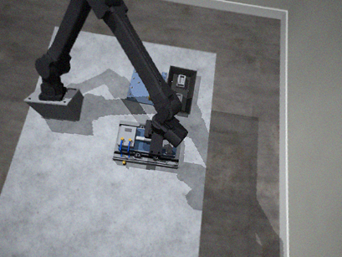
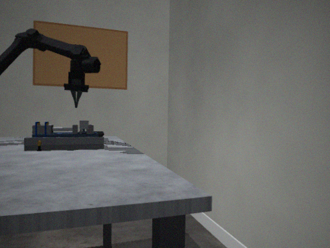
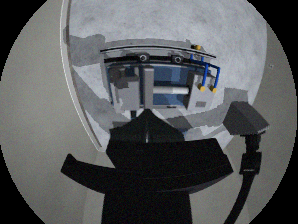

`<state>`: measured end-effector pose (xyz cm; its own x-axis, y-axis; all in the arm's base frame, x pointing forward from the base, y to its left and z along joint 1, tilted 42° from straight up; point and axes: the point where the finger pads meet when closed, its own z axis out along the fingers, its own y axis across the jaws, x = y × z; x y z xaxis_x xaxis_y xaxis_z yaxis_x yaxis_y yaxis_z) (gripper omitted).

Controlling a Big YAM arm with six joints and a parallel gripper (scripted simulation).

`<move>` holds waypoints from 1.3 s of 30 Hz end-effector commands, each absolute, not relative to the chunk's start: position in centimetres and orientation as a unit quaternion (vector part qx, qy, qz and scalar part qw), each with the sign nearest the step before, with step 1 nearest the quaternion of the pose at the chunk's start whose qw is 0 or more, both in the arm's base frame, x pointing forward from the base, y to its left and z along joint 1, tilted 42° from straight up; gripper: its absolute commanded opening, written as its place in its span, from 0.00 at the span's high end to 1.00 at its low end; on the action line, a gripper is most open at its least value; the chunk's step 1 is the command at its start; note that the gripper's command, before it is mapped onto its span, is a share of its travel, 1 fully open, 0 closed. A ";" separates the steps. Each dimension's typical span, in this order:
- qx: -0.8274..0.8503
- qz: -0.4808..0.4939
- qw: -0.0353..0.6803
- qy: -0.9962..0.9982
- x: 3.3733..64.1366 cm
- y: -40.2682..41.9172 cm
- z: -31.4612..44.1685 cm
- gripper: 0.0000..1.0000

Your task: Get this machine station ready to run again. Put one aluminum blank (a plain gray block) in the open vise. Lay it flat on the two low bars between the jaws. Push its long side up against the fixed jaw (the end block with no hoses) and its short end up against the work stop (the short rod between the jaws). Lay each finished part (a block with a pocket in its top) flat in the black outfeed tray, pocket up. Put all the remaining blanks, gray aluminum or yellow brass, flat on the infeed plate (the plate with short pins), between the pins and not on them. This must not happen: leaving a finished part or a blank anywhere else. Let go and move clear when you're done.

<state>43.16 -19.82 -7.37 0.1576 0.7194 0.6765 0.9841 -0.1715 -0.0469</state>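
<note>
On the table (image 2: pixel 100 188), the vise (image 1: pixel 146 150) lies directly beneath the raised gripper (image 2: pixel 76 100), whose jaws are clenched on nothing; a gray block (image 2: pixel 84 126) stands in the vise at the hose-free end, long axis indiscernible

The vise (image 1: pixel 147 148) sits on the counter (image 1: pixel 77 211), with the tray (image 1: pixel 169 90) behind it and the plate (image 1: pixel 138 89) just left of the tray. Two parts (image 1: pixel 180 80) lie in the tray (one behind the other). The gripper (image 2: pixel 76 100) hangs above the vise, well apart from it.
</note>
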 end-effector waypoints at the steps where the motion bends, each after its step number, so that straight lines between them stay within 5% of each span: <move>1: -0.723 -0.273 0.222 -0.594 44.1 -22.4 -5.0 1.00; 16: -0.624 -0.305 0.181 -0.697 44.6 -23.1 -6.1 1.00; 39: -0.126 -0.356 -0.015 -0.926 46.4 -25.6 -9.2 1.00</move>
